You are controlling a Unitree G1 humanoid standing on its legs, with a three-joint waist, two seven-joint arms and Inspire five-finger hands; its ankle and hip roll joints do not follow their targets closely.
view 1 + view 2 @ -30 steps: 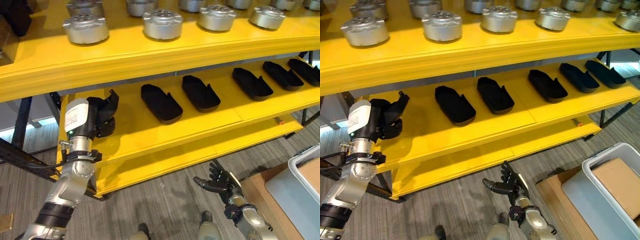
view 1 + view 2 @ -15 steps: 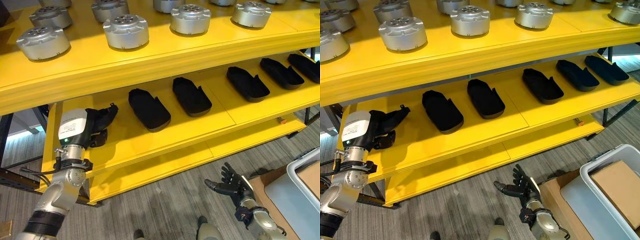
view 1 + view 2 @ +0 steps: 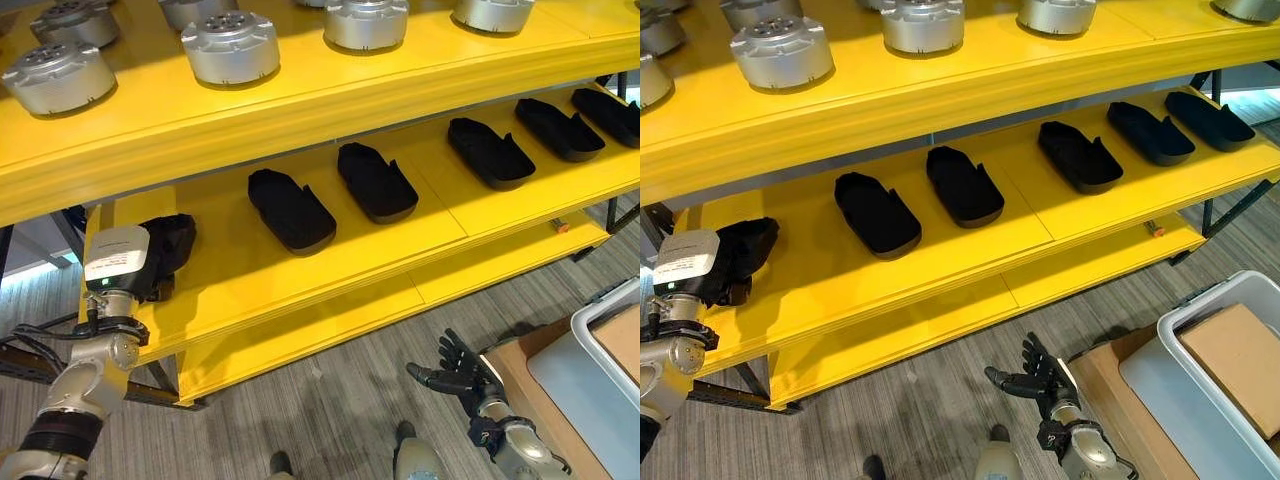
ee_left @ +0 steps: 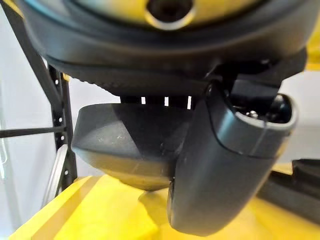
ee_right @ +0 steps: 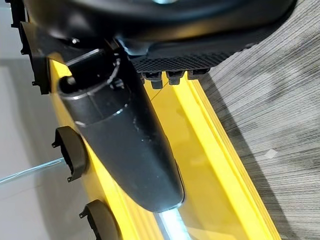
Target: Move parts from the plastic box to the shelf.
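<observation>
My left hand (image 3: 158, 265) is shut on a black moulded part (image 3: 181, 231) at the left end of the yellow middle shelf (image 3: 260, 285). In the left wrist view the thumb (image 4: 225, 170) curls across the part (image 4: 120, 145), whose underside is still clear of the shelf board. Several more black parts, such as the nearest one (image 3: 291, 210), lie in a row along the same shelf to the right. My right hand (image 3: 457, 377) hangs open low over the floor, in front of the grey plastic box (image 3: 1185, 325) at the lower right.
Silver round housings (image 3: 231, 46) line the top shelf. A lower yellow shelf (image 3: 330, 320) juts out near the floor. A brown cardboard piece (image 3: 1240, 350) lies in the plastic box, and a brown board lies beside it on the floor.
My left hand has lowered the black part towards the shelf's left end. The camera has shifted, and the right hand has stayed open near the floor.
</observation>
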